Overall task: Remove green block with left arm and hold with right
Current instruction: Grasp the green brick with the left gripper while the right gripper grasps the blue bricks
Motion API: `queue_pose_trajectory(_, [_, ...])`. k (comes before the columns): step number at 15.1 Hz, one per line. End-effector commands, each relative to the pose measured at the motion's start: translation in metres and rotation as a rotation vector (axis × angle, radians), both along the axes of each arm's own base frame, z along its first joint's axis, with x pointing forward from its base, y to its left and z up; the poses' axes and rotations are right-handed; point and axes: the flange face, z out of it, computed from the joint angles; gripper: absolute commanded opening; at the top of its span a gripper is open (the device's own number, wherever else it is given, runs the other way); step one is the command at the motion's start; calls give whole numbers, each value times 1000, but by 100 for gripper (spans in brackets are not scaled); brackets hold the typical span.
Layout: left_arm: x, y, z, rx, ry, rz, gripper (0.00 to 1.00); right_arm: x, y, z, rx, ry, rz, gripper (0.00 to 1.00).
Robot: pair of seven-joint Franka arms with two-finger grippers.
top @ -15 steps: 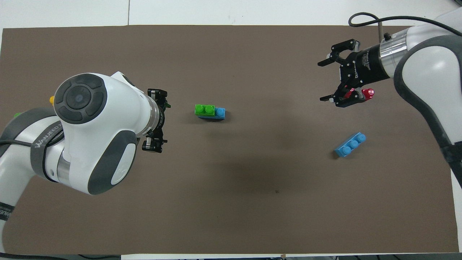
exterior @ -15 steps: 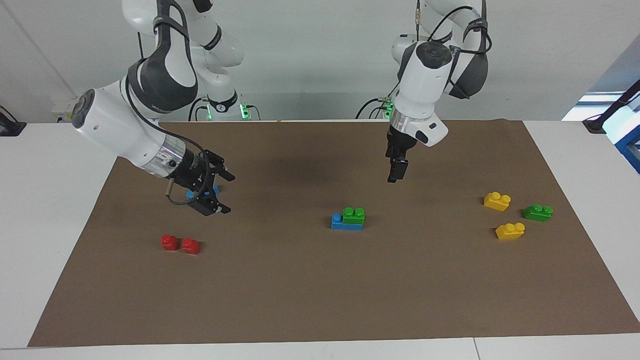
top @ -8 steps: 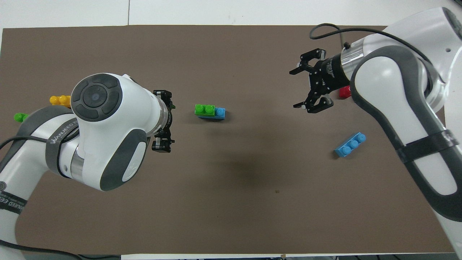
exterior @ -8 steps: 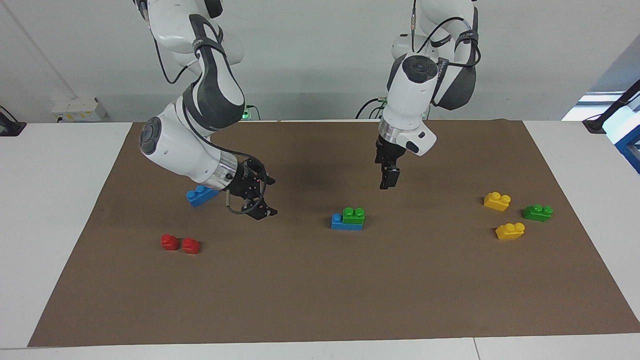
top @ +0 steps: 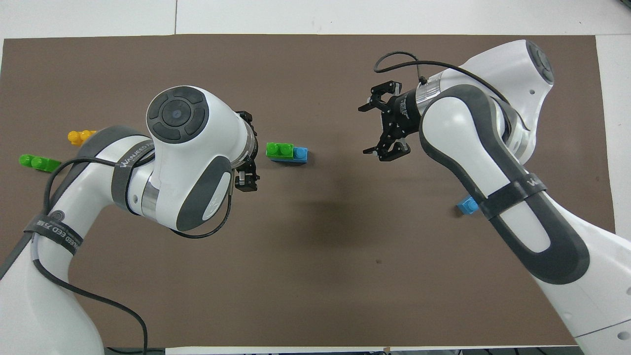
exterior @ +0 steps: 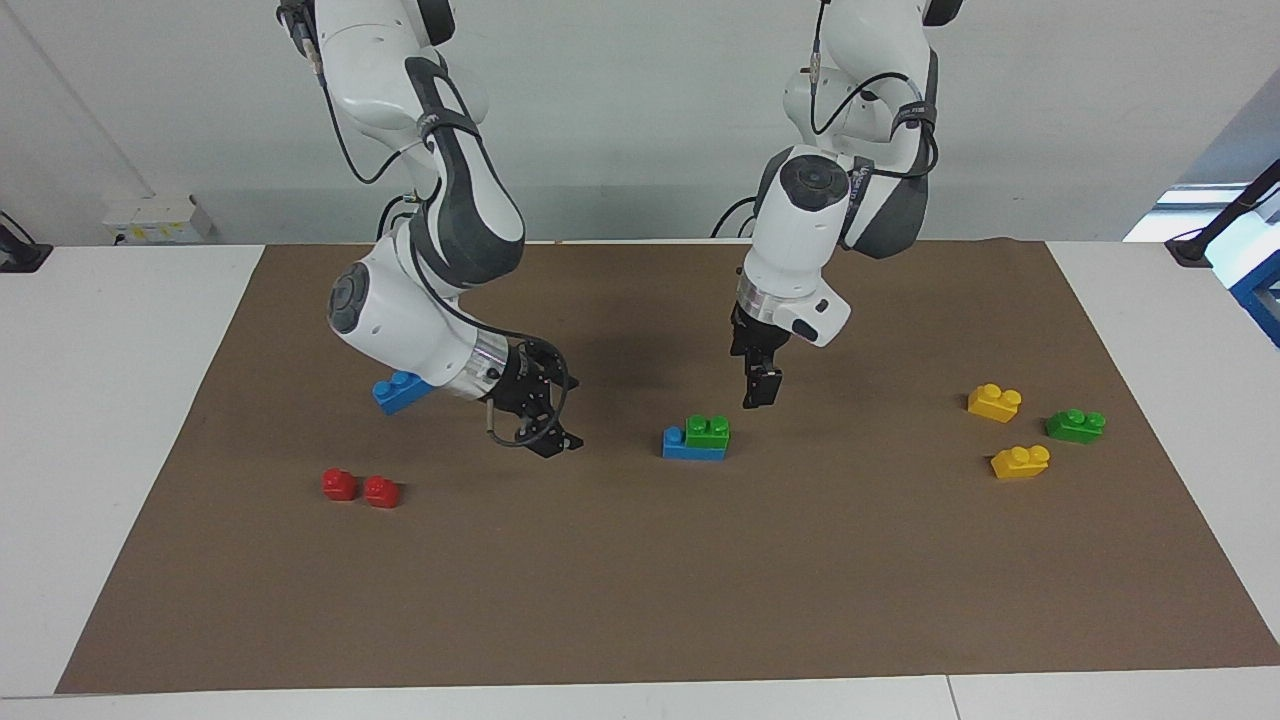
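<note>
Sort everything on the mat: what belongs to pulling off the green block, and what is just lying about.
Belongs to the job:
- green block, stacked on the blue brick
- left gripper, open, over the mat beside the stack
- right gripper, open

Lying about:
- second blue brick
- two red bricks
- two yellow bricks
- darker green brick

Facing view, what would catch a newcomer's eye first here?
The two white arms closing in on one small stack mid-mat: the green block sits on a blue brick. The left gripper hangs open just above it toward the left arm's end, and the right gripper is open, high over the mat beside it.
</note>
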Motion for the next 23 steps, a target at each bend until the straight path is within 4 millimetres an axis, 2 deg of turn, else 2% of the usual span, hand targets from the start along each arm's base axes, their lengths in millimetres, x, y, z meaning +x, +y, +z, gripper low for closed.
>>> queue_pose_trajectory(1, [18,-11,-7,-6,-6,27,100,0,19,-20,21,-18,-14,100])
queue_pose_trajectory(5, [34,-21,-33,5,19,50,100,-1,50,-41,49,-37,-48,100])
queue_pose_trajectory(9, [36,-22,-40,5,25,79,100,-6,81,-65,50,-61,-72,100])
queue_pose_trajectory(11, [37,-22,-46,8,30,94,100,-5,83,-76,57,-63,-94,100])
queue_pose_trajectory(13, [39,-23,-46,4,20,98,100,-10,95,-82,52,-70,-87,100])
queue_pose_trajectory(18, [41,-23,-46,-7,8,103,100,-9,98,-97,46,-77,-109,100])
queue_pose_trajectory(19, [41,-23,-46,-7,9,109,100,-14,110,-99,55,-76,-106,100])
queue_pose_trajectory(23, [42,-24,-44,-22,-13,133,100,-19,123,-109,50,-91,-115,100])
